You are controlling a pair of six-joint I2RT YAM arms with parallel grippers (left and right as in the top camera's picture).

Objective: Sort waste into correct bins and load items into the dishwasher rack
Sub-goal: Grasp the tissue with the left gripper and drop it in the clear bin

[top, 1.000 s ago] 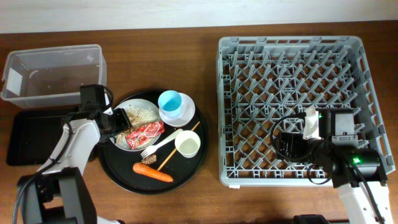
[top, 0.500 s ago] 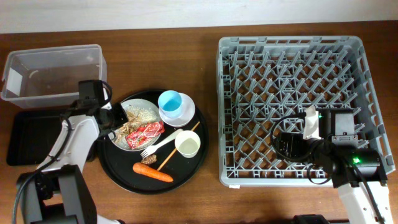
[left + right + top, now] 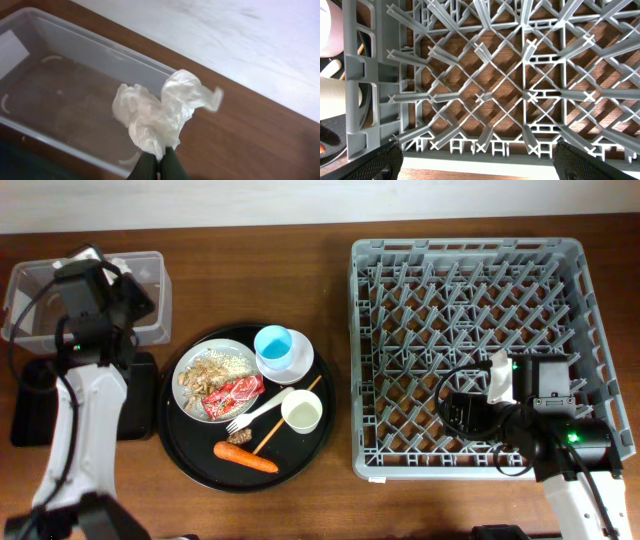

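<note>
- The left gripper (image 3: 158, 169) has its jaws pressed together on the lower edge of the white scrap (image 3: 160, 116). The crumpled scrap stands up from the fingertips.
- In the left wrist view the scrap hangs over the right short wall of the clear box (image 3: 95, 52), partly above the box's inside and partly above the table (image 3: 250, 135) beyond its corner.
- A second ago this gripper was low at the rim of the white plate (image 3: 183, 385), down and to the right of the clear box. Half a second ago it was still beside the plate. It has since lifted and swung up over the box.
- The plate now lies uncovered on the round black tray (image 3: 190, 455). It holds the food scraps (image 3: 215, 366) and the red wrapper (image 3: 233, 393).
- The carrot (image 3: 245, 457) has not moved.
- The shallow black tray (image 3: 142, 405) lies just below the clear box, partly under the left arm.
- The right gripper (image 3: 477, 148) has its jaws spread wide and holds nothing.
- It hovers over the front edge of the dishwasher rack (image 3: 465, 240), far to the right of the clear box, unchanged across all three moments.
</note>
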